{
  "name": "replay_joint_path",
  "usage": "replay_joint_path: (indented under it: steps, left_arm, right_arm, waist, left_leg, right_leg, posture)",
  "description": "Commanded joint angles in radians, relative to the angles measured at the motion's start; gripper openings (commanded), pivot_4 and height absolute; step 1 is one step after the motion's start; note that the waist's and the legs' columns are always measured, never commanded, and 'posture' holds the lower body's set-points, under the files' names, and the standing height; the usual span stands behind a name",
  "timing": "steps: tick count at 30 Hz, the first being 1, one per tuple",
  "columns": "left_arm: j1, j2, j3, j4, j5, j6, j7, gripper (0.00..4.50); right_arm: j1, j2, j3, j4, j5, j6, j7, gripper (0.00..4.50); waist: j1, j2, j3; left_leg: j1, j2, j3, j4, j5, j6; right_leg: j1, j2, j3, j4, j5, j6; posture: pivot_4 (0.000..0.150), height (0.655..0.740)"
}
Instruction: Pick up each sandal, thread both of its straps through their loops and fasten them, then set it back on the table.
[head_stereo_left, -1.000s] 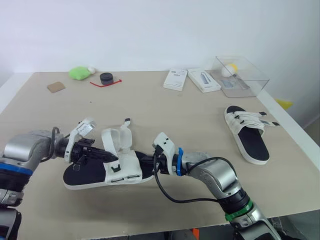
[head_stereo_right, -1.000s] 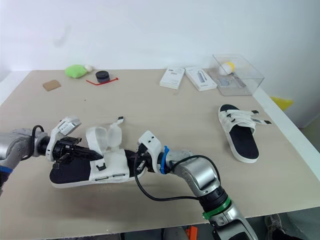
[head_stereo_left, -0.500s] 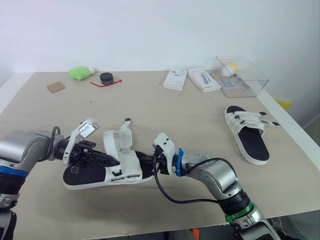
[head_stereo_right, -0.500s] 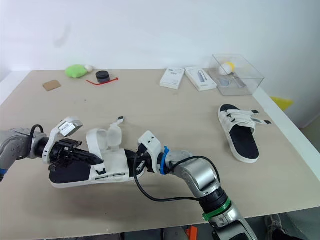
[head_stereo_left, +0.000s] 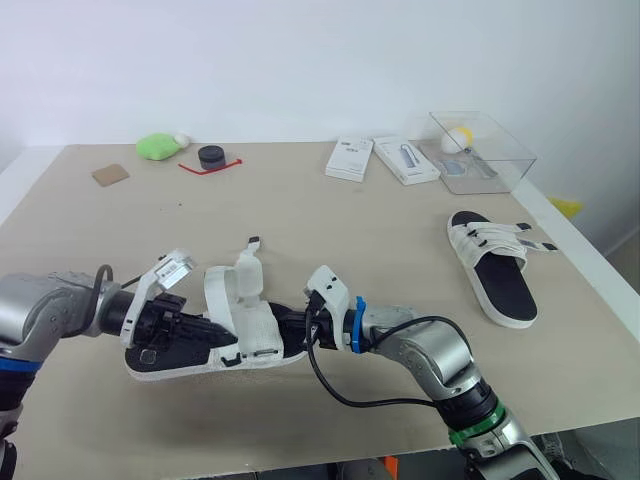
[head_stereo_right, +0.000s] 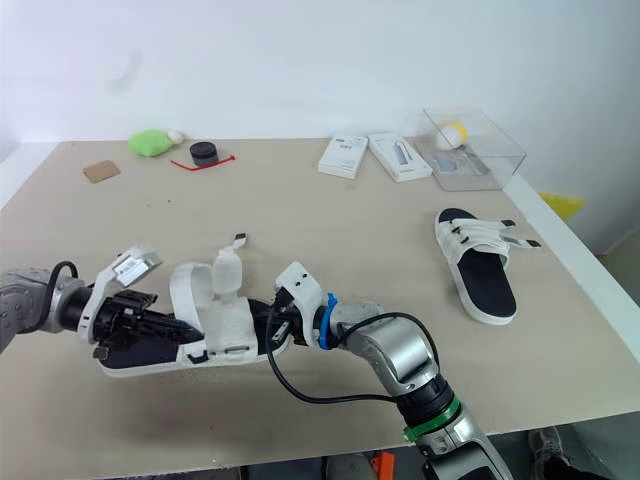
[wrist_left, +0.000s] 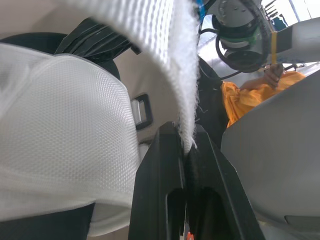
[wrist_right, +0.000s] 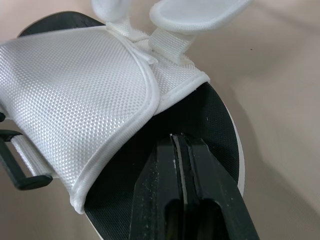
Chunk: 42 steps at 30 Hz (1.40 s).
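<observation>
On beige table (head_stereo_left: 400, 240), white wall (head_stereo_left: 300, 60) behind: two sandals, one between both grippers.
From left: left gripper (wrist_left: 186, 142), fingers pressed together, pinches the edge of a loose white strap (wrist_left: 170, 55) of the near sandal (head_stereo_left: 255, 325), which rests near the table's front edge; right gripper (wrist_right: 181, 142), fingers pressed together, lies on its black footbed beside the upper. Second sandal (head_stereo_left: 495, 268) lies well apart at right, near a clear box (head_stereo_left: 480, 150).

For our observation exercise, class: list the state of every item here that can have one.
near sandal, straps undone, sticking up.
far sandal, lying flat on table.
left gripper, shut on strap.
right gripper, shut over near sandal's footbed.
clear box, upright, yellow ball inside.
</observation>
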Motion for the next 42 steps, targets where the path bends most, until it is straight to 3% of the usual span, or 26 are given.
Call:
replay_joint_path:
  steps: [1,7,42]
  left_arm:
    - [-0.009,-0.008,0.038,-0.005,-0.033,0.005,0.013,0.09]
    - [-0.033,-0.027,0.098,0.025,-0.101,0.045,0.039,0.09]
    - [0.095,0.027,0.011,-0.074,-0.018,-0.047,0.082,0.09]
  right_arm:
    - [0.016,-0.006,0.0,0.023,-0.018,0.016,-0.014,0.0]
    - [0.014,-0.009,0.002,0.024,-0.019,0.016,-0.008,0.0]
    - [0.01,-0.01,0.005,0.022,-0.019,0.017,-0.004,0.0]
  waist:
    - [0.0,0.0,0.0]
    - [0.0,0.0,0.0]
    - [0.0,0.0,0.0]
  left_leg:
    - [0.0,0.0,0.0,0.0,0.0,0.0]
    - [0.0,0.0,0.0,0.0,0.0,0.0]
    - [0.0,0.0,0.001,0.0,0.0,0.0]
  right_leg:
    - [0.0,0.0,0.0,0.0,0.0,0.0]
    - [0.0,0.0,0.0,0.0,0.0,0.0]
    - [-0.001,0.0,0.002,0.0,0.0,0.0]
  posture:
    - [0.15,0.74]
    - [0.15,0.74]
    - [0.15,0.74]
